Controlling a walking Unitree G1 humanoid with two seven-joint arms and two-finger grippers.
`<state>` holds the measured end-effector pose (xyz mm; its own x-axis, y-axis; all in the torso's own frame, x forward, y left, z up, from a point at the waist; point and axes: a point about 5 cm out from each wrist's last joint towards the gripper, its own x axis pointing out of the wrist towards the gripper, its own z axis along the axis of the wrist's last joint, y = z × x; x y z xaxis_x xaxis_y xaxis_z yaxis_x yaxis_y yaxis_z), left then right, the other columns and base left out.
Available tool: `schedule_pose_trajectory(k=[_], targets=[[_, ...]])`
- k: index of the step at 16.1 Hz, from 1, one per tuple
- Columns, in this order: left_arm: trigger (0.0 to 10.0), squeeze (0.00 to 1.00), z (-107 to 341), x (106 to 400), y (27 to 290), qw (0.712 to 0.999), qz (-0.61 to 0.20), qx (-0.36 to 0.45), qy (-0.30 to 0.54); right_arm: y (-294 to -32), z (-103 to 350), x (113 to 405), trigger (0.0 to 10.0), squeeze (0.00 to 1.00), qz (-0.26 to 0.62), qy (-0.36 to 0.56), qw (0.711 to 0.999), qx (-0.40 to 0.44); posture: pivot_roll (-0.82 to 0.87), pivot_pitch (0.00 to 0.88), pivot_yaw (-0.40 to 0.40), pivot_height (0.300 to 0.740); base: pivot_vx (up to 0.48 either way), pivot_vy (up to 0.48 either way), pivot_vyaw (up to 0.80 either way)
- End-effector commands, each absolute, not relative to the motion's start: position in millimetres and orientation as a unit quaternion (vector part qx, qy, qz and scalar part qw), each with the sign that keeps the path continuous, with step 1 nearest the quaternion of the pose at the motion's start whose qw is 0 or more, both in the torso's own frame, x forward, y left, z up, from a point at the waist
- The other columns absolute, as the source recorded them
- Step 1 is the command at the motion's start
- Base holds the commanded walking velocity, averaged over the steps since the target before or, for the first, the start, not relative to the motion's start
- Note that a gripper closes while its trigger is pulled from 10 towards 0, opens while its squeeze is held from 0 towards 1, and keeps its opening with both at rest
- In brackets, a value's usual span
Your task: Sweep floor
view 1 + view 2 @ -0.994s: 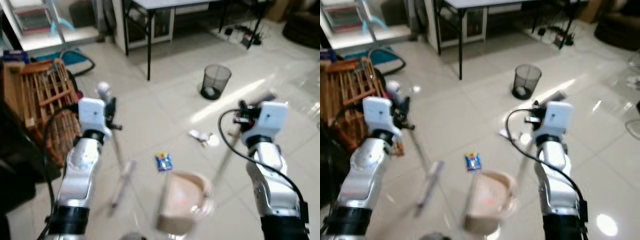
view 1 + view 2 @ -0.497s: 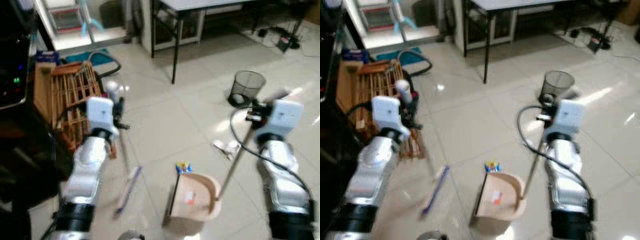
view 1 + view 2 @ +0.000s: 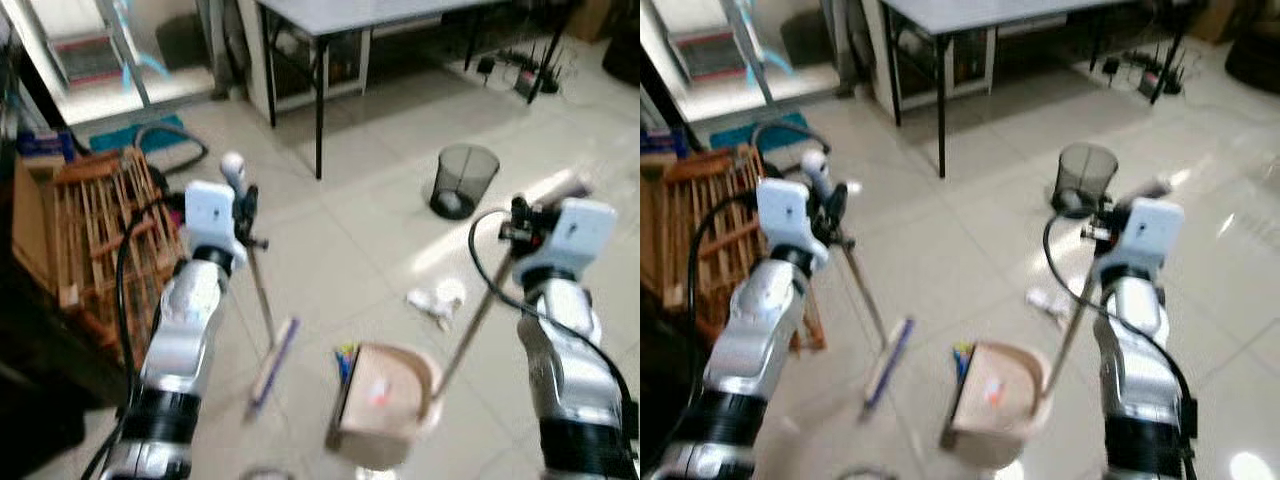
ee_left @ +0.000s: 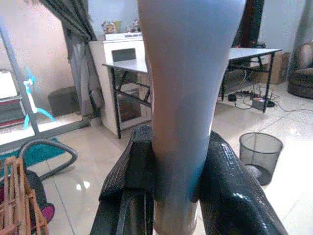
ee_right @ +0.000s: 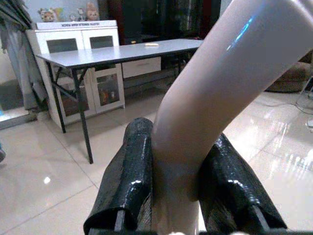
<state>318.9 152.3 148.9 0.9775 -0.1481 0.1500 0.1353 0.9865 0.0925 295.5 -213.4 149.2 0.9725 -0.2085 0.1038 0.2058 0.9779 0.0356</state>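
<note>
Broom in the left gripper [image 4: 176, 196], dustpan handle in the right gripper [image 5: 176, 196].

The head views show the broom [image 3: 262, 300] slanting down to the floor tiles [image 3: 330, 240], its head beside the beige dustpan [image 3: 380, 400], with white litter [image 3: 437, 300] and a wire wastebasket [image 3: 458, 180] beyond. The wrist views show each pair of black fingers clenched around its pale handle, and a grey table [image 5: 117, 51] behind.

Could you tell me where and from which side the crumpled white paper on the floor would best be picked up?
Grip the paper across its raised crumpled middle, coming straight down from above: it lies low on the tile, so a side approach would scrape the floor. Both hands are full, left on the broom, right on the dustpan handle.
</note>
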Motion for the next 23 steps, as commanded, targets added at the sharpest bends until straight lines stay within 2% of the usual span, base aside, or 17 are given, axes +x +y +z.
schedule_pose_trajectory(k=[1,5,8,11,13,16,19,23], targets=[[10.0,0.0,147.8,318.6,164.1,0.994,-0.056,0.059,-0.073,-202.4,152.2,297.2,10.0,0.0,-0.086,-0.066,0.993,0.034,-0.01,0.029,0.032,0.74,0.42,0.0,0.0],[10.0,0.0,146.2,319.6,161.1,0.995,-0.06,0.05,-0.067,-203.2,152.0,300.3,10.0,0.0,-0.086,-0.064,0.994,0.032,0.0,0.018,0.028,0.74,0.422,0.0,0.0],[10.0,0.0,139.3,323.2,157.6,0.997,-0.06,0.041,-0.028,-204.8,146.1,303.8,10.0,0.0,-0.104,-0.034,0.994,0.031,0.0,0.006,0.022,0.74,0.395,0.0,0.0],[10.0,0.0,124.0,329.6,157.5,0.996,-0.053,0.046,0.057,-205.0,142.6,309.2,10.0,0.0,-0.138,0.01,0.989,0.056,-0.02,0.028,0.03,0.74,0.181,0.0,0.0],[10.0,0.0,117.9,328.9,154.9,0.993,-0.06,0.053,0.089,-206.6,142.9,308.5,10.0,0.0,-0.142,0.008,0.988,0.059,-0.02,0.04,0.036,0.74,0.0,0.0,0.0],[10.0,0.0,120.5,324.4,149.4,0.994,-0.072,0.054,0.061,-205.2,145.9,305.3,10.0,0.0,-0.115,-0.011,0.993,0.037,-0.01,0.042,0.039,0.74,0.0,0.0,0.0],[10.0,0.0,117.0,319.4,155.5,0.995,-0.077,0.062,0.026,-203.5,141.3,298.4,10.0,0.0,-0.103,-0.042,0.992,-0.062,-0.01,0.047,0.036,0.74,0.0,0.0,0.0],[10.0,0.0,94.0,308.1,169.0,0.996,-0.077,0.038,0.029,-215.8,121.3,288.3,10.0,0.0,-0.09,-0.057,0.993,-0.043,-0.01,0.049,0.023,0.74,0.0,0.0,0.0]])
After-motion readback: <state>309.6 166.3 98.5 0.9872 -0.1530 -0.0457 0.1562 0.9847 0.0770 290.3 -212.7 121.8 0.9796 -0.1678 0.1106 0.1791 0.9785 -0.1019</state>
